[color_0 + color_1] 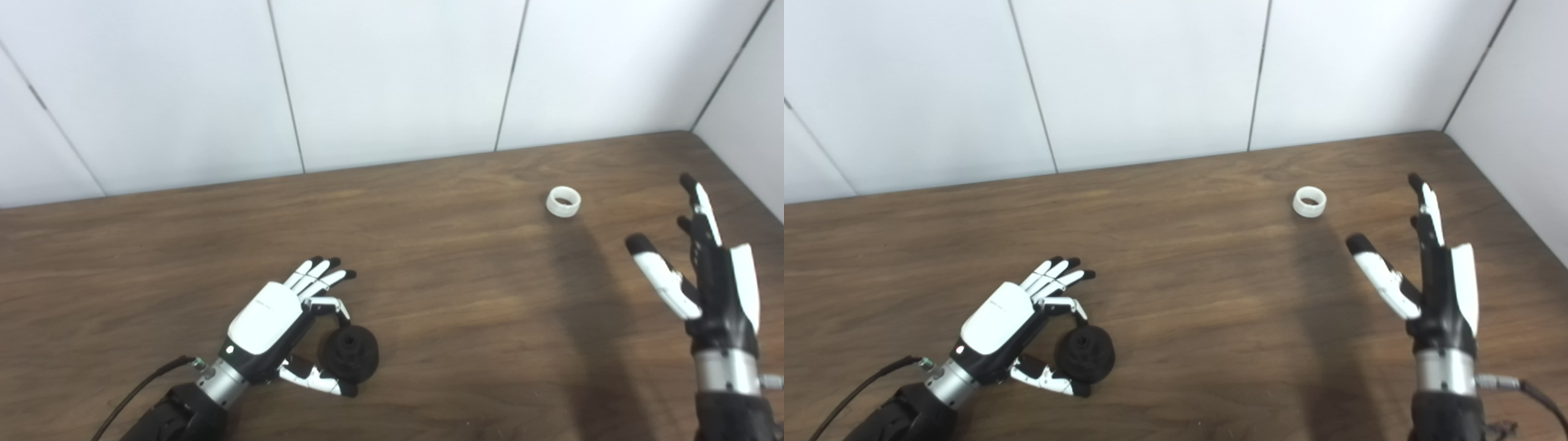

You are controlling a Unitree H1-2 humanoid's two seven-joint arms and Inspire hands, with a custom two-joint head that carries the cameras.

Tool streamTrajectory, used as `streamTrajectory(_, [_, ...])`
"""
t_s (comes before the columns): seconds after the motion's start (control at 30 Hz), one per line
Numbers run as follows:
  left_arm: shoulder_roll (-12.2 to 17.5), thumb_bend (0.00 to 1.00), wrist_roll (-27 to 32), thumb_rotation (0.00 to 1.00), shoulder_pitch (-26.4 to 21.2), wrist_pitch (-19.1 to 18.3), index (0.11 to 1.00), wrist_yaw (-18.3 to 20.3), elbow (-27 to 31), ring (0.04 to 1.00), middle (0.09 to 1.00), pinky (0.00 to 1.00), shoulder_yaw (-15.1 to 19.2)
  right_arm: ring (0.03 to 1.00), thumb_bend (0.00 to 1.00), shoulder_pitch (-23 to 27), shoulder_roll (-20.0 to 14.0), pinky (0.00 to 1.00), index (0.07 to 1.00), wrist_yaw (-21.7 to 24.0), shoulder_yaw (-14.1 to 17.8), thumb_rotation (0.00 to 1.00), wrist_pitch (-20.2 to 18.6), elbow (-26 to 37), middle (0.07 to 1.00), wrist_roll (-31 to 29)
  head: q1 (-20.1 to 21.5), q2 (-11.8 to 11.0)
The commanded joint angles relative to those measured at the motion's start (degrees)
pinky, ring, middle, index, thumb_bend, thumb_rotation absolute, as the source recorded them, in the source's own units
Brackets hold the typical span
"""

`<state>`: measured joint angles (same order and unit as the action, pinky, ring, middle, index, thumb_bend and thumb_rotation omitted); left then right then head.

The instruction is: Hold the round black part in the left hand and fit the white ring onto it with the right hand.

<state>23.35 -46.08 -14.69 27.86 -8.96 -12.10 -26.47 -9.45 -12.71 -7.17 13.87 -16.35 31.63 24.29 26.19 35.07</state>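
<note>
I see the round black part point(350, 354), a ribbed disc with a raised hub, on the table point(429, 294) near its front. My left hand point(278, 327) pinches it between thumb and a curled finger. The white ring point(564, 201) lies far right, apart from my right hand point(710, 278), spread wide and empty.

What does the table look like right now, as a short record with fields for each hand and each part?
left hand: low by the table, thumb and a finger around the black part, other fingers extended
black part: round, near front of table, in left hand's pinch
right hand: open, raised, holding nothing
white ring: lying on table, apart from right hand, beyond it
</note>
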Motion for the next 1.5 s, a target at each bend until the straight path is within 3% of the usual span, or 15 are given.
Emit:
streamTrajectory(0.0, [2.5, 0.52, -1.2, 0.05, -0.4, -1.0, 0.479, -0.7, -2.7, 0.976, 0.919, 1.00, -0.7, 1.000, 0.77, 2.3, -2.3, 0.92, 1.000, 0.2, 0.7, 0.86, -1.5, 0.4, 1.000, 4.3, 0.9, -0.2])
streamTrajectory(0.2, [4.4, 0.52, 0.4, 0.05, -1.2, -1.0, 0.479, -1.0, -3.5, 0.991, 0.922, 1.00, -2.3, 1.000, 0.80, 4.7, -6.1, 0.93, 1.000, 3.7, -1.8, 0.87, -6.1, -0.2, 1.000, 13.7, 2.9, -0.7])
streamTrajectory(0.37, [5.4, 0.52, 1.6, 0.05, -1.7, -0.9, 0.479, -1.2, -3.8, 0.990, 0.924, 1.00, -3.1, 1.000, 0.82, 6.0, -10.8, 0.93, 1.000, 9.1, -5.2, 0.94, -8.8, -1.3, 1.000, 25.1, 4.0, -0.7])
streamTrajectory(0.57, [6.3, 0.52, 2.8, 0.05, -2.4, -0.9, 0.479, -1.7, -4.4, 0.988, 0.926, 1.00, -4.4, 1.000, 0.85, 8.1, -14.7, 0.98, 0.994, 15.2, -7.6, 0.94, -9.6, -4.1, 1.000, 35.2, 4.7, -1.0])
streamTrajectory(0.77, [6.8, 0.52, 3.2, 0.05, -2.8, -0.9, 0.479, -2.8, -4.8, 0.980, 0.926, 1.00, -5.5, 1.000, 0.84, 10.3, -18.0, 1.00, 0.961, 19.5, -7.5, 0.83, -8.8, -6.7, 1.000, 37.0, 5.5, -1.1])
streamTrajectory(1.03, [7.1, 0.52, 3.7, 0.05, -3.1, -1.0, 0.478, -3.4, -5.1, 0.981, 0.923, 1.00, -6.5, 1.000, 0.89, 15.3, -23.8, 0.98, 0.905, 25.1, -7.8, 0.69, -7.1, -10.6, 1.000, 35.6, 7.6, -1.6])
streamTrajectory(1.23, [7.6, 0.52, 5.1, 0.05, -2.9, -0.9, 0.479, -3.3, -5.0, 0.973, 0.923, 1.00, -7.4, 1.000, 0.93, 20.7, -28.2, 0.99, 0.903, 30.7, -10.1, 0.61, -7.2, -13.4, 1.000, 37.2, 8.2, -1.7])
streamTrajectory(1.47, [8.2, 0.52, 5.8, 0.05, -2.9, -1.0, 0.479, -3.1, -4.8, 0.971, 0.922, 1.00, -8.0, 1.000, 0.99, 25.9, -30.2, 1.00, 0.896, 35.0, -12.4, 0.54, -6.7, -15.4, 1.000, 38.0, 8.7, -1.7])
